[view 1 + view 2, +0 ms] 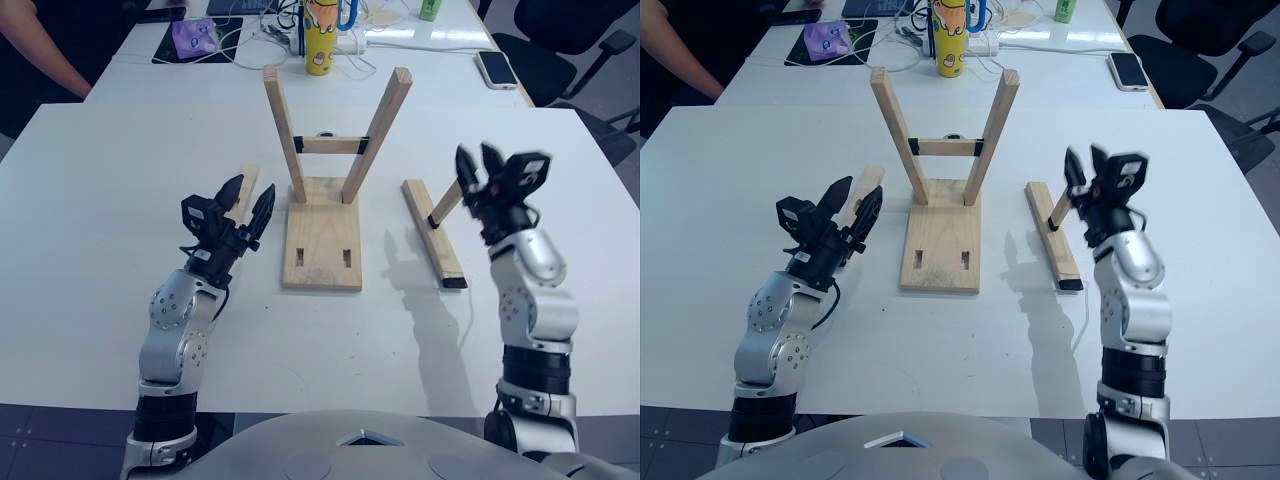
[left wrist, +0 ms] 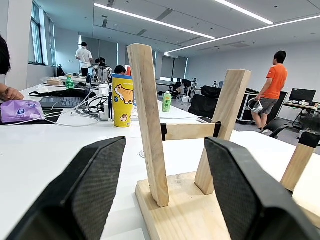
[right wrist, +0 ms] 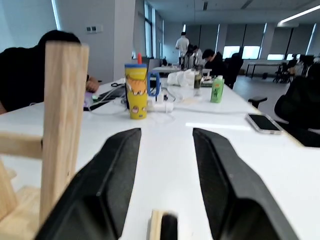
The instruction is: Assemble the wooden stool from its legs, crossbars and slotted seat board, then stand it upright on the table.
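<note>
Two grippers stand over the near part of the white table (image 1: 90, 200), both with fingers spread and holding nothing. The left gripper (image 1: 254, 190) sits high over a loose pale wooden leg (image 1: 871, 177) that lies flat just left of the seat board. The right gripper (image 1: 476, 152) points forward above a short wooden crossbar with a black end fitting (image 1: 446, 205). This crossbar rises at a slant from a second pale wooden leg (image 1: 433, 235), which lies flat to the right of the board.

Between the grippers, the rectangular slotted wooden seat board (image 1: 322, 275) lies flat, with its two near slots (image 1: 300, 257) open. At its far end stand two upright wooden legs (image 1: 285, 120), joined by a horizontal crossbar (image 1: 330, 145).

We judge the step in hand to be gathering the second leg pair. We close the right fingers across the short crossbar near its fitting, not at its free tip, so the leg below does not swing. We square the left fingers across the loose leg's narrow faces before gripping. We keep both arms clear of the standing legs, since a knock could lever them out of their slots.
</note>
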Tool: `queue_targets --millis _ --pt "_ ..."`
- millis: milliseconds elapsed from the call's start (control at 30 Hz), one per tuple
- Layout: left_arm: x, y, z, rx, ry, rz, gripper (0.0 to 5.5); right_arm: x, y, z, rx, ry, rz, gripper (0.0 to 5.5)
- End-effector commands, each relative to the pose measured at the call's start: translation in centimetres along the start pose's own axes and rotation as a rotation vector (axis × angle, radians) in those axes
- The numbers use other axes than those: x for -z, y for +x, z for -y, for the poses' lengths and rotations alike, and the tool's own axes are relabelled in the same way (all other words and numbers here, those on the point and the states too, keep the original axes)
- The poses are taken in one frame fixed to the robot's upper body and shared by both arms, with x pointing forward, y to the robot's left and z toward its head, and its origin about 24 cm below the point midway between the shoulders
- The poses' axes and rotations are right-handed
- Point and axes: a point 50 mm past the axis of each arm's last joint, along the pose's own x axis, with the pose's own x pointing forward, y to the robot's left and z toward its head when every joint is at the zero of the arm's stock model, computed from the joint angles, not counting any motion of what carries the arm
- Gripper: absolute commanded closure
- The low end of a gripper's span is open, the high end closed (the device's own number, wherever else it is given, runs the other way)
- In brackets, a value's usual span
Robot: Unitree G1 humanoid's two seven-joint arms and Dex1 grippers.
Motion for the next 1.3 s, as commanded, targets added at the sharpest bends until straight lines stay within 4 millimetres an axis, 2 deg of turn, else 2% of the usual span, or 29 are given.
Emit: queue_targets --millis 33,100,167,300,400,500,667,733,767,833,900,933,967,1133,1300 --pt "0.8 -0.3 0.4 -0.017 -0.002 -0.025 2.58 -3.7 2.2 0.4 -0.004 0.017 0.104 3.72" --pt "1.1 -0.2 0.6 -0.018 0.0 -0.032 2.58 -4.3 3.3 -0.1 -0.043 0.039 0.118 3.97" --pt "1.1 0.0 0.8 -0.018 0.006 -0.031 2.58 -3.8 4.0 -0.4 -0.074 0.066 0.081 4.32" --pt "1.1 0.5 0.8 -0.017 0.007 -0.026 2.58 -2.7 4.1 -0.5 -0.089 0.072 0.034 4.92" --pt "1.2 0.4 0.7 -0.023 0.003 -0.031 2.58 -3.7 4.3 -0.2 -0.068 0.067 0.101 5.38" --pt "1.4 0.3 0.8 -0.026 0.001 -0.036 2.58 -5.2 4.6 0.1 -0.05 0.041 0.191 5.47" --pt "1.4 0.4 0.8 -0.025 -0.003 -0.036 2.58 -6.0 5.1 -0.1 -0.058 0.042 0.241 5.47" --pt "1.4 0.6 0.8 -0.019 -0.005 -0.037 2.58 -4.8 5.1 0.0 -0.045 0.042 0.187 5.47" --pt "1.4 0.6 0.8 -0.015 -0.008 -0.036 2.58 -3.2 5.0 0.2 -0.024 0.047 0.108 5.47" --pt "1.3 0.8 0.7 -0.009 -0.013 -0.035 2.58 1.1 4.2 0.5 0.007 0.038 -0.106 5.47" --pt "1.1 1.0 0.7 0.001 -0.016 -0.028 2.58 7.1 1.7 0.6 0.033 0.096 -0.397 5.47" --pt "1.0 1.2 0.7 0.007 -0.017 -0.024 2.58 8.7 0.5 0.4 0.032 0.126 -0.474 5.47" --pt "0.9 1.2 0.6 0.009 -0.018 -0.021 2.58 9.5 0.0 0.0 0.012 0.15 -0.512 5.47" --pt "1.0 0.9 0.4 -0.004 -0.021 -0.024 2.58 7.5 1.8 -0.5 -0.029 0.101 -0.428 5.47" --pt "1.0 1.1 0.3 -0.004 -0.015 -0.018 2.58 6.6 2.1 0.0 -0.01 0.068 -0.362 5.47"
